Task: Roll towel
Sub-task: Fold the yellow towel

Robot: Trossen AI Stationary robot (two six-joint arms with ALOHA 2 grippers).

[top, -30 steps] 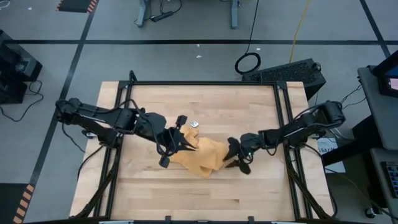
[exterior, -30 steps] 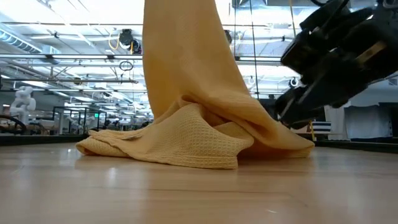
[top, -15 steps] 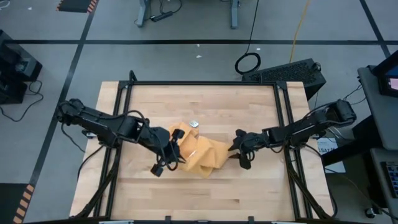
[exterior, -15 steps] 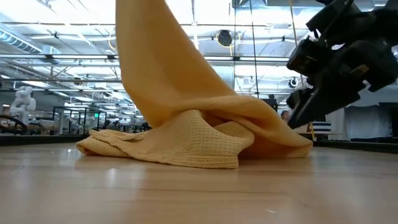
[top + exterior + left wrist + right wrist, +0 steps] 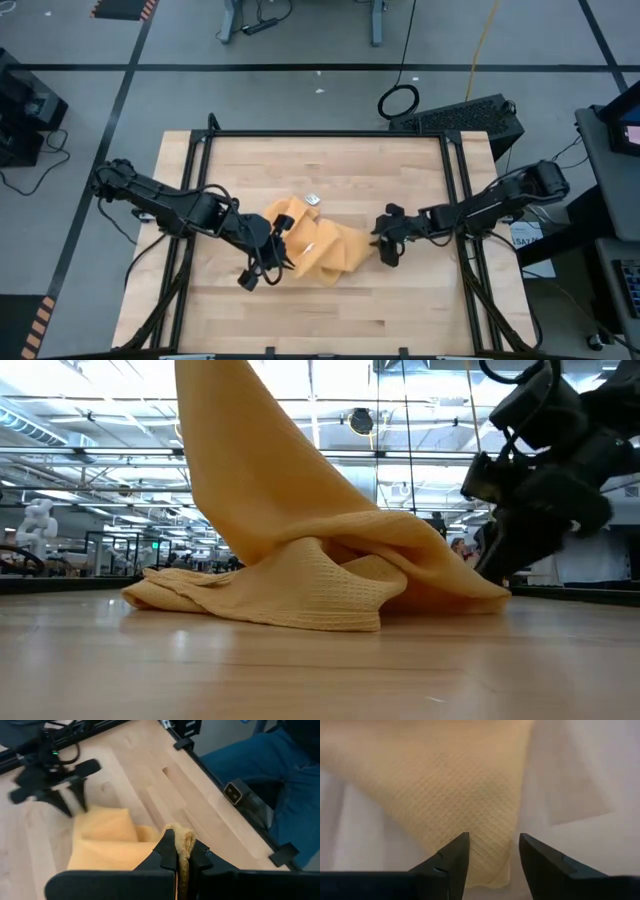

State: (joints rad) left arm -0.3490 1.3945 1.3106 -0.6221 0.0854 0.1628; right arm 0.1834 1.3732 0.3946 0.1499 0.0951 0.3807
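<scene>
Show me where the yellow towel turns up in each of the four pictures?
High view: towel crumpled mid-table between both arms.
Low view: towel fills the centre, one part lifted upward.
Left wrist view: towel low in the picture, its edge pinched by the left end effector.
Right wrist view: towel fills most of the picture.
Shared landmark: the wooden table.

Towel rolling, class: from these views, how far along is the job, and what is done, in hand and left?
Done: nothing rolled; the towel lies crumpled on the table. In hand: the left gripper is shut on a towel edge, lifted high in the low view, while the right gripper stands open at the opposite corner, not gripping. Left: probably spreading it flat, then the whole roll.
</scene>
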